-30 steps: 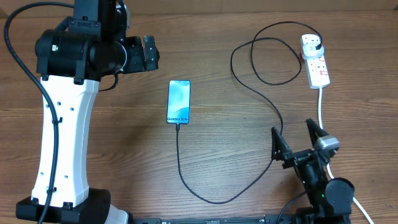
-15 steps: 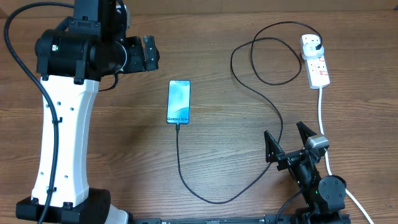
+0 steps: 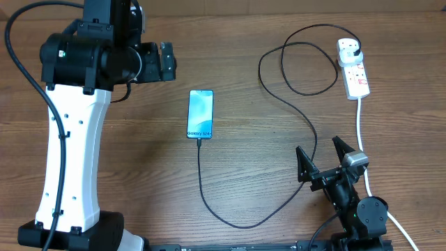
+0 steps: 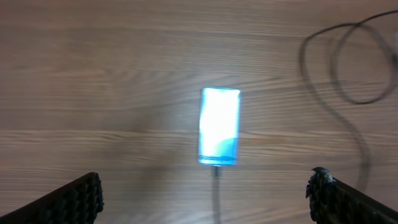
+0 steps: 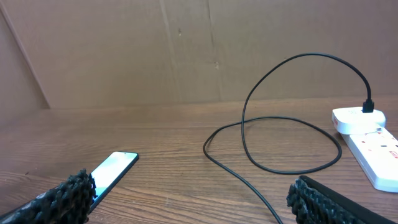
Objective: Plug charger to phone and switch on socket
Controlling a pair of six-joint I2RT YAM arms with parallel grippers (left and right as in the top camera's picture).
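The phone (image 3: 200,114) lies flat mid-table with its blue screen lit. The thin black charger cable (image 3: 240,224) meets the phone's lower edge, loops toward the front, then runs up right in coils to its black plug (image 3: 356,49), seated in the white socket strip (image 3: 355,72). My left gripper (image 3: 169,61) is open, above and left of the phone. In the left wrist view (image 4: 205,175) the phone (image 4: 219,126) lies ahead of it. My right gripper (image 3: 318,148) is open and empty, beside the cable, below the socket. In the right wrist view (image 5: 191,180) the phone (image 5: 112,168), cable (image 5: 273,144) and socket (image 5: 373,149) show.
The socket's thick white cord (image 3: 360,118) runs down the right side past my right arm. The left arm's white column (image 3: 70,160) fills the left of the table. A brown cardboard wall (image 5: 205,50) stands behind the table.
My right gripper has shifted a little left and down and turned slightly, then held still. The left arm, phone and cable have not moved.
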